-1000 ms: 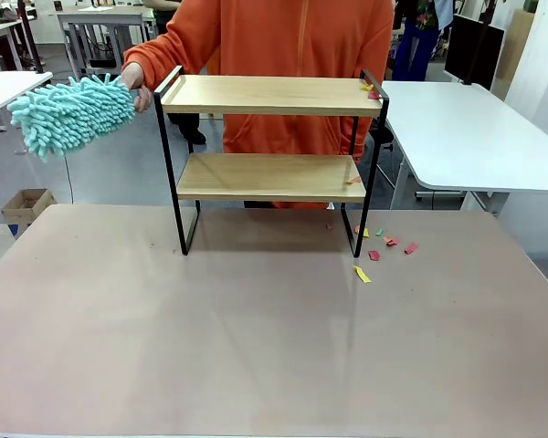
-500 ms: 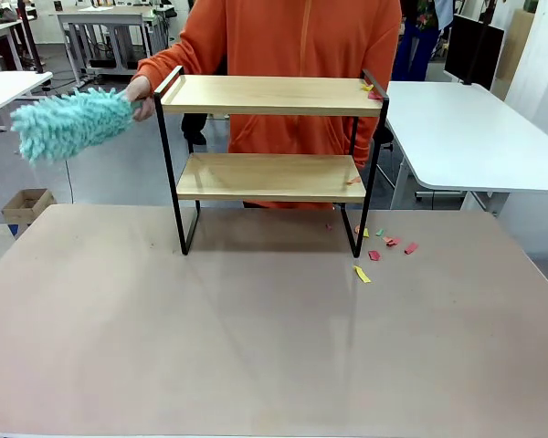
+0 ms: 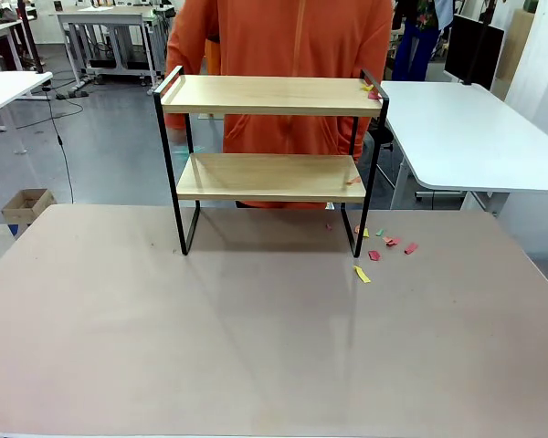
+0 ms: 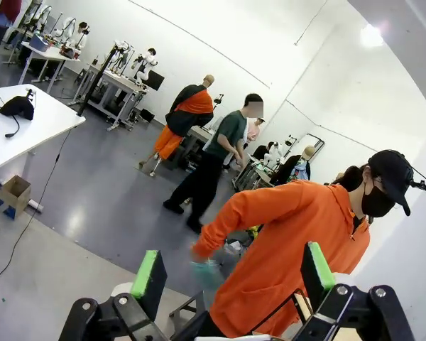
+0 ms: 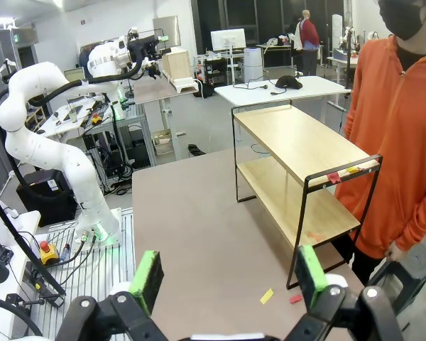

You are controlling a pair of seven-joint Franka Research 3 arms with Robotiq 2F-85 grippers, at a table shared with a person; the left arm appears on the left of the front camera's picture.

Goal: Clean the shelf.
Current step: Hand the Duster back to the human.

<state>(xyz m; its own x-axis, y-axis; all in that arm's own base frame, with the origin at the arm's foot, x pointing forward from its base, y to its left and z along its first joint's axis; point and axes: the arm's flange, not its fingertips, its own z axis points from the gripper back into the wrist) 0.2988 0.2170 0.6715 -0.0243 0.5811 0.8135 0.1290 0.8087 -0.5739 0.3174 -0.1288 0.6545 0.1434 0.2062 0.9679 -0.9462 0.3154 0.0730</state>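
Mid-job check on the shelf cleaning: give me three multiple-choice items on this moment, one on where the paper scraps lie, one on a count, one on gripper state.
1. Where do most coloured paper scraps lie?
A. on the table beside the rack's right-hand leg
B. on the lower board's left end
C. on the floor

2. How many boards has the black-framed light wooden shelf?
A. one
B. two
C. three

3. How is the right gripper?
A. shut on a scrap
B. shut, empty
C. open, empty

Answers: 1 A, scraps cluster by that leg on the brown table; 2 B, upper and lower boards; 3 C, green pads stand apart.
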